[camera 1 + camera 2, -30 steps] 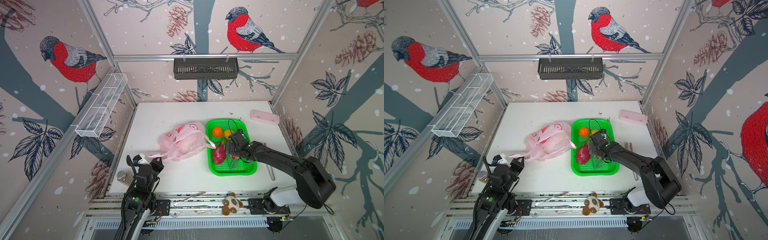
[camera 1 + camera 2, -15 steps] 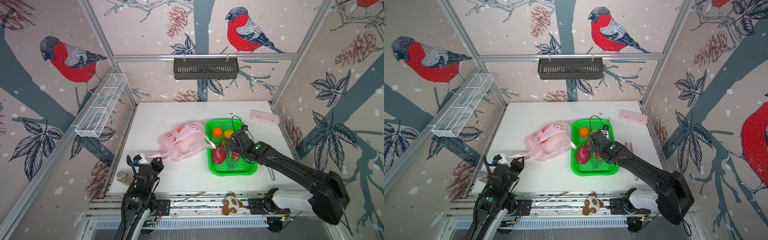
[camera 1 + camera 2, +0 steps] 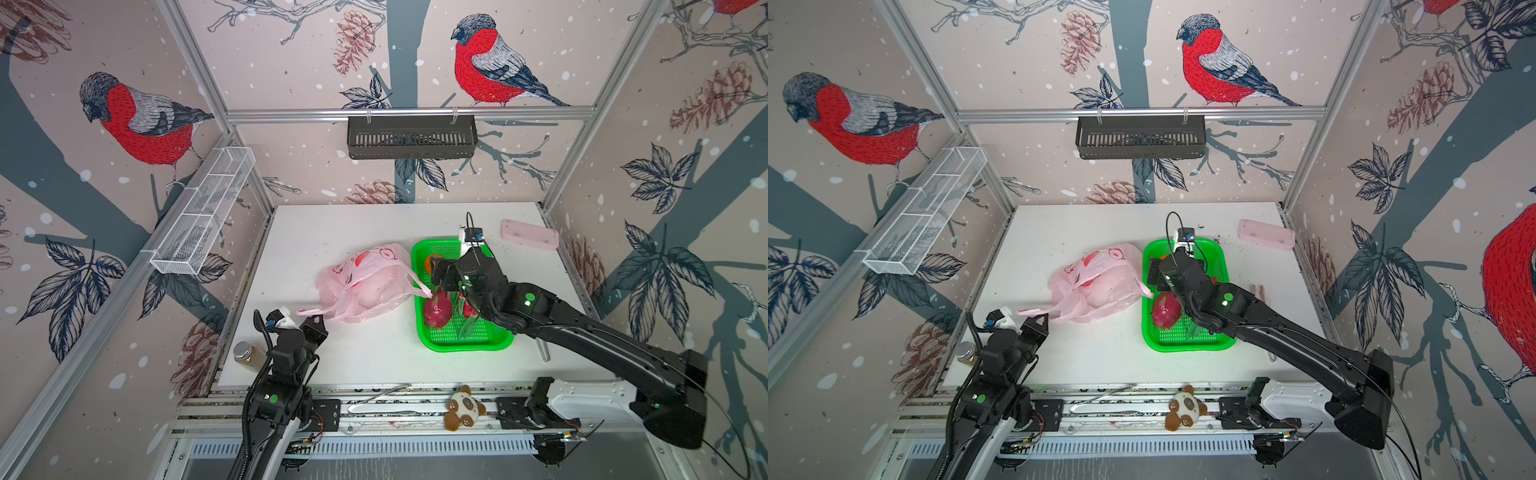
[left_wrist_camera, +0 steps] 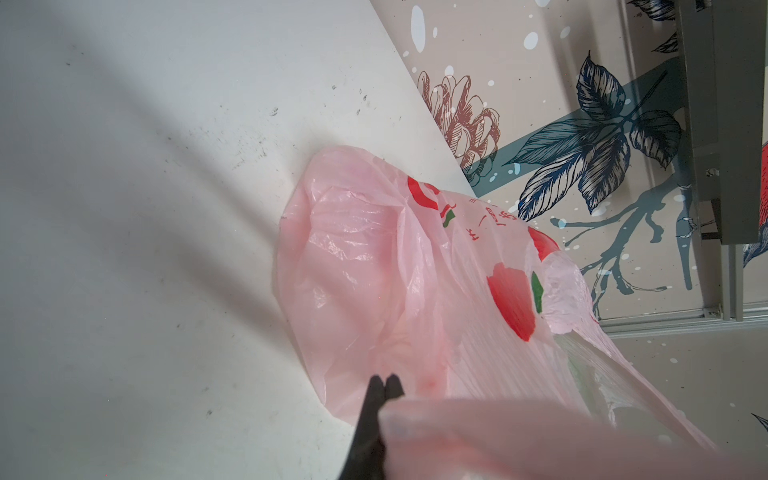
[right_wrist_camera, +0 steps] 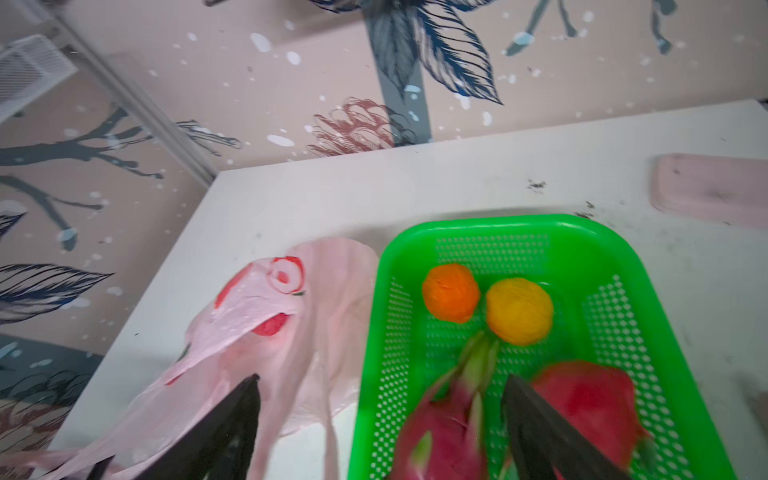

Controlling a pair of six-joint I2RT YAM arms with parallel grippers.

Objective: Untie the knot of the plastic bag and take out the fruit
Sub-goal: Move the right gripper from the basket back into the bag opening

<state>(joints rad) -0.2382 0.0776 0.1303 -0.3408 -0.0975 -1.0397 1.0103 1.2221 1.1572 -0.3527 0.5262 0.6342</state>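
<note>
The pink plastic bag (image 3: 365, 282) (image 3: 1096, 282) (image 4: 374, 270) (image 5: 270, 316) lies crumpled mid-table, left of the green basket (image 3: 461, 345) (image 5: 519, 224). One thin handle stretches from it to my left gripper (image 3: 314, 323) (image 4: 384, 379), which is shut on that handle. The knot is out of view. Fruit in the basket: two oranges (image 5: 451, 293) (image 5: 519, 311) and two dragon fruits (image 5: 444, 428) (image 5: 590, 399). My right gripper (image 3: 441, 276) (image 5: 382, 376) hovers open over the basket's left rim, straddling one dragon fruit (image 3: 436, 309) and holding nothing.
A pale-pink block (image 3: 530, 235) lies at the back right. A small jar (image 3: 245, 353) stands beside the left arm's base, and a plush toy (image 3: 461, 407) sits on the front rail. A black basket (image 3: 411, 135) and a wire shelf (image 3: 208, 212) hang on the walls.
My right gripper has shifted a little back and left over the basket, toward the bag. The left arm and the bag have stayed put.
</note>
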